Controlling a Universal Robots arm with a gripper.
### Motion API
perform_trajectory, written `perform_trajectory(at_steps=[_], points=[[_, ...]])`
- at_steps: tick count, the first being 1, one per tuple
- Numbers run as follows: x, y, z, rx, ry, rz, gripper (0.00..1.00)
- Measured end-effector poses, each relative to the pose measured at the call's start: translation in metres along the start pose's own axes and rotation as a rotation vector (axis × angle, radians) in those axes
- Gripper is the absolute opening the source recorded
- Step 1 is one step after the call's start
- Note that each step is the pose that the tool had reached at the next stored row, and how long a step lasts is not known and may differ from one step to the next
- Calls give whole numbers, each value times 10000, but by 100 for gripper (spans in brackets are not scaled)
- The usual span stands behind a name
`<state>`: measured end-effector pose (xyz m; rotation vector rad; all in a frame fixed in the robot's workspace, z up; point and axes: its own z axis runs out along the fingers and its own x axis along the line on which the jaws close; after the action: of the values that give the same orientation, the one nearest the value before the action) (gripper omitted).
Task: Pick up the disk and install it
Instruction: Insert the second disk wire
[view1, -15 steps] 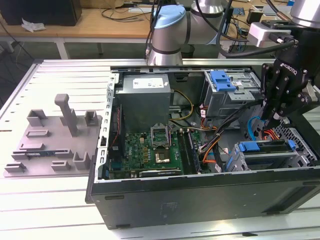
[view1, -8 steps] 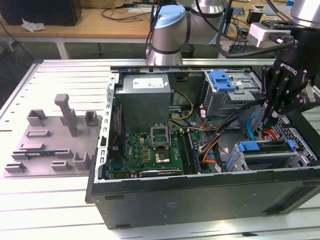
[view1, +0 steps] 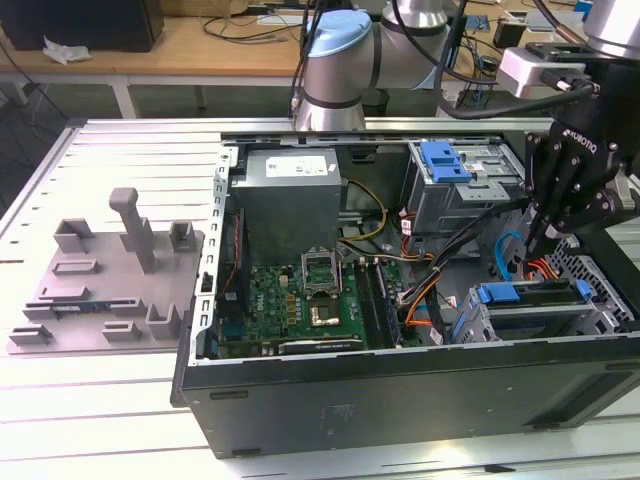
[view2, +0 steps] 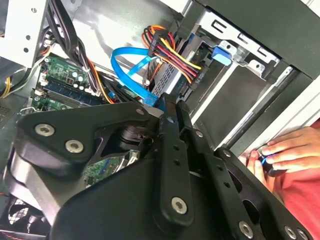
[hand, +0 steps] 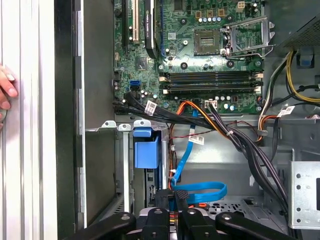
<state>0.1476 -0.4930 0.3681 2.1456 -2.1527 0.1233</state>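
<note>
So the PC case (view1: 400, 400) is lying open on its side on the slatted desk (view1: 130, 400), motherboard (view1: 300, 300) facing up. The claw (view1: 548, 243) hangs down inside the case at the exterior view's right, right above the lower drive cage (view1: 530, 315). The disk (view1: 530, 292), in its blue carrier, already sits in that cage, with the claw's tips just over its far end, close to the orange and red power wires (view1: 540, 268). Looks like the fingers (hand: 181, 200) are pinched on something thin, probably a cable; they sit next to the looped blue SATA cable (hand: 200, 191) and the carrier's blue tab (hand: 146, 150).

There's another blue bracket (view1: 445, 160) on top of the upper cage, well apart from the claw. A grey fixture plate (view1: 105, 280) sits on the desk at the exterior view's left. A person's hand (view2: 285, 152) rests at the case edge in the second wrist view.
</note>
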Motion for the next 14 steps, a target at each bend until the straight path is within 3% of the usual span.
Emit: perform_trajectory(at_steps=[3,5,7,11,14], points=[[47,0,6,14,-176,-1,16],[101,-1,13,30,-366,-1,16],[123,-1,16,35,-416,-1,16],[204,-8,27,38,-603,-2,16],[271,-15,35,40,-806,-5,16]])
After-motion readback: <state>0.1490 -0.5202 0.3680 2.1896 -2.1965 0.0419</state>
